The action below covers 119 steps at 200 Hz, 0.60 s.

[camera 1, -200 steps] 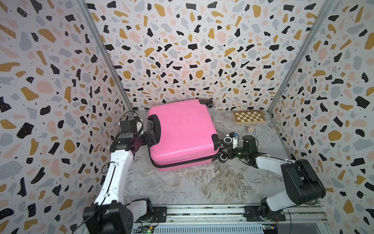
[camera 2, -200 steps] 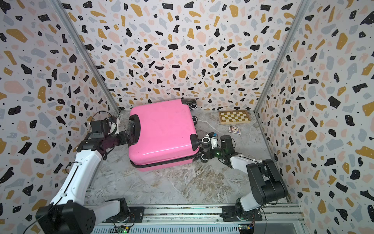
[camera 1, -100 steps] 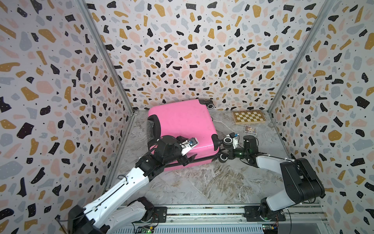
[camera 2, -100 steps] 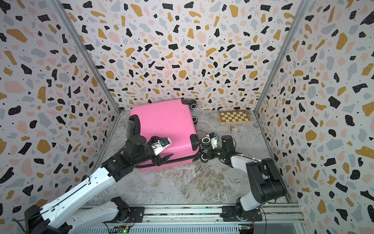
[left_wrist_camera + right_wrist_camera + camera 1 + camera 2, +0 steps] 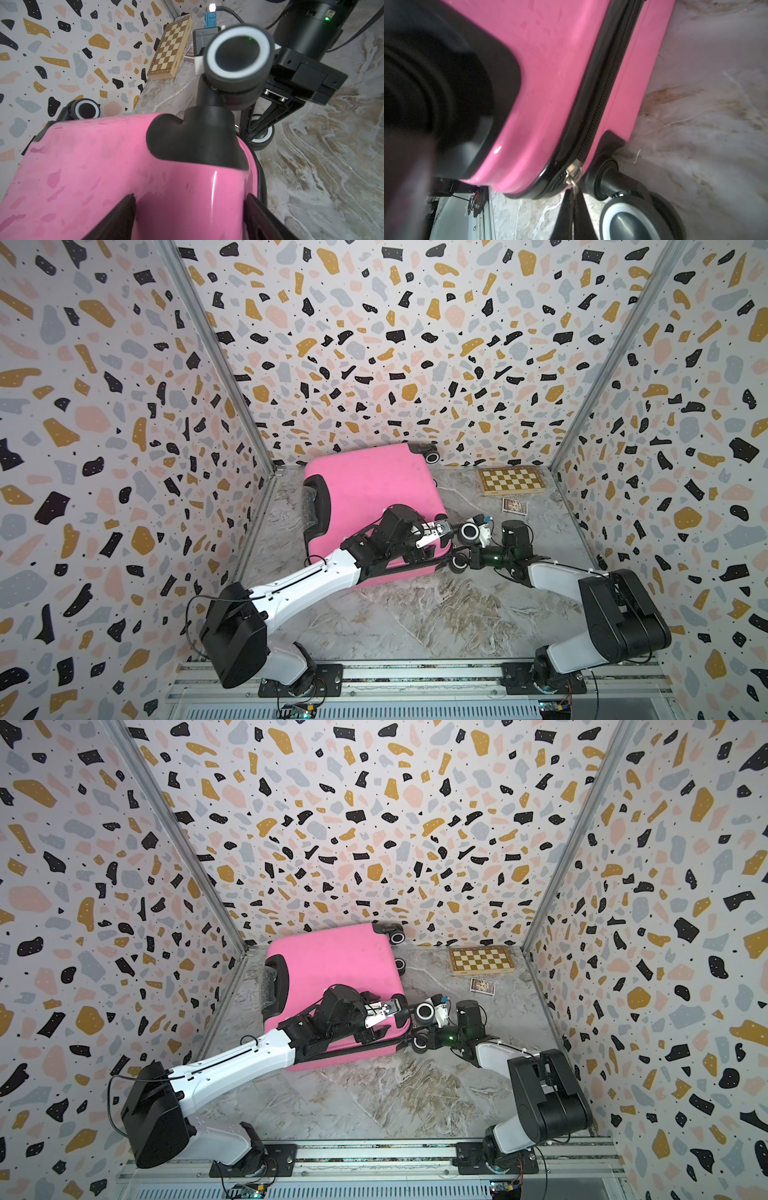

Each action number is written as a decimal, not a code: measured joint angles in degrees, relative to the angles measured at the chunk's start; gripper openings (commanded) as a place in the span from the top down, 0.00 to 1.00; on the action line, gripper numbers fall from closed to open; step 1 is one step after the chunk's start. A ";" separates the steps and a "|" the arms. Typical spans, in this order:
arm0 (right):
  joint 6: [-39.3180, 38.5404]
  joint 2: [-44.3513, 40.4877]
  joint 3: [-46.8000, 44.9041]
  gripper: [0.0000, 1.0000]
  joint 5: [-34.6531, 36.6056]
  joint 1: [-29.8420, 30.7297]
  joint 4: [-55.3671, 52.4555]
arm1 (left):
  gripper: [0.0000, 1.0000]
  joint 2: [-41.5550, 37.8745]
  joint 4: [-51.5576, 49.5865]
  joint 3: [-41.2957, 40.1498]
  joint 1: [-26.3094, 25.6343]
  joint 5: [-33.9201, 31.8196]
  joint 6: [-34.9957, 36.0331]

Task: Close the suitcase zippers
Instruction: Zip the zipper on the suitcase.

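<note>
1. A bright pink hard-shell suitcase (image 5: 365,489) lies flat on the marble floor (image 5: 436,614), back left, with its wheels toward the right arm.
2. The left gripper (image 5: 190,197) is over the suitcase's near wheel corner, fingers spread wide.
3. The right gripper (image 5: 574,199) pinches the small metal zipper pull (image 5: 573,172) on the black zipper track (image 5: 604,87).

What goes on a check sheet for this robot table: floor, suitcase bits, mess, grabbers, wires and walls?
Surface: marble-patterned tabletop, no spills seen.
Job's things: bright pink hard-shell suitcase lies flat, shells together; black zipper track runs along its rim; silver zipper pull sits at a corner beside a black white-rimmed wheel.
Clutter: flat wooden chessboard and small card box, back right, apart from the suitcase.
Grippers: left gripper open above the pink shell; right gripper shut on the silver zipper pull.
Cables: dark cable leaves a blue plug at the right wrist.
Surroundings: terrazzo-patterned walls on three sides; metal rail in front.
</note>
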 measured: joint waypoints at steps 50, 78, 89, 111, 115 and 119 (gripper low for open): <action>3.85 -5.60 -4.57 1.00 3.34 1.79 2.43 | 0.21 2.47 2.62 1.60 -0.96 -0.35 -0.92; 6.16 -6.60 -7.69 1.00 4.37 4.35 6.05 | 0.21 4.33 2.95 3.39 -1.25 -0.61 -1.73; 7.37 -7.23 -8.92 1.00 5.38 5.44 8.11 | 0.22 4.90 2.95 3.93 -1.31 -0.72 -1.77; 8.41 -9.09 -10.71 1.00 8.79 7.89 10.32 | 0.23 5.53 3.04 4.70 -1.38 -0.85 -1.97; 8.39 -9.40 -10.91 1.00 9.29 8.48 10.51 | 0.24 5.68 3.04 4.87 -1.40 -0.85 -2.03; 8.39 -9.66 -11.06 1.00 9.81 9.01 10.56 | 0.24 5.84 3.06 5.05 -1.42 -0.85 -2.08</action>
